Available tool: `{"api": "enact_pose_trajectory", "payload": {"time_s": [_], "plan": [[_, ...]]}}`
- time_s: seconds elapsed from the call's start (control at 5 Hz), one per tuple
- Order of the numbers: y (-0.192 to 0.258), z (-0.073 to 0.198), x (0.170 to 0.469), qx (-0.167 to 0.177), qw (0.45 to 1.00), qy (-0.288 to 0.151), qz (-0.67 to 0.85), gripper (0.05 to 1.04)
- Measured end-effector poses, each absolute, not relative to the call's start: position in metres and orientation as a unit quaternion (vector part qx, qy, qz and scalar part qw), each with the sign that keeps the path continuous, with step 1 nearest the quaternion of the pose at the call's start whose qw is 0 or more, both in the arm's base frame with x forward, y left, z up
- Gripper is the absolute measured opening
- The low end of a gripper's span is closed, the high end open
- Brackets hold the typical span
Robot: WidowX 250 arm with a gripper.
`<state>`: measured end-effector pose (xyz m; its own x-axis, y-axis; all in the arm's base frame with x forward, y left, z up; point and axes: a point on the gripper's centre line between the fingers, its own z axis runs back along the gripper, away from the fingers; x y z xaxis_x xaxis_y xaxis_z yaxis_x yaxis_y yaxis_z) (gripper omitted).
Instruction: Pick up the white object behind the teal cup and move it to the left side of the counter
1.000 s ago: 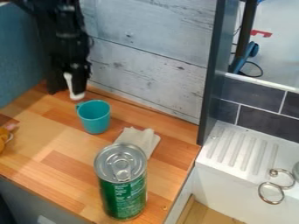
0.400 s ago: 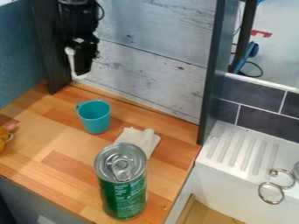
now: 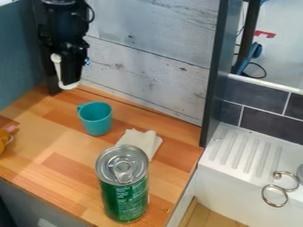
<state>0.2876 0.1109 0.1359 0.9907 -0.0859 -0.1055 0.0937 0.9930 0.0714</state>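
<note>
Jaws of the black gripper (image 3: 71,80): opening cannot be told from this angle, dark parts against a dark upright. A white curved piece (image 3: 58,73) runs down the side of the gripper and hooks round below its lower end; it may be something held or a part of the tool, the view does not settle which. Position: upper left, pointing down by the rear left corner of the wooden table (image 3: 35,128); clear of the surface. Nearest item: teal cup (image 3: 96,119), on the table just in front of the gripper and a little to the right in view, upright, mouth up, handle toward the upper left. Next, right and forward of the cup, apart from it: off-white crumpled cloth (image 3: 142,141), lying on the wood. Closer to the camera, a green can (image 3: 125,195) with silver lid and pull tab, standing upright, its top overlapping part of the cloth in view. At the left edge, an orange item (image 3: 3,141), partly cut off. Behind the table, a pale board wall (image 3: 148,66). To the right, past a dark post (image 3: 214,75), a white sink (image 3: 222,175) with a grooved draining surface; curled metal pieces (image 3: 274,196) at its right side.
</note>
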Motion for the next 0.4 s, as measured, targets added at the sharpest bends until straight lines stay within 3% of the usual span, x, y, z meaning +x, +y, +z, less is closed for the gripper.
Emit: {"api": "enact_pose_trajectory", "payload": {"time_s": [0.4], "plan": [[0.153,0.113,0.267,0.036,0.997,0.07,0.004,0.599]]}}
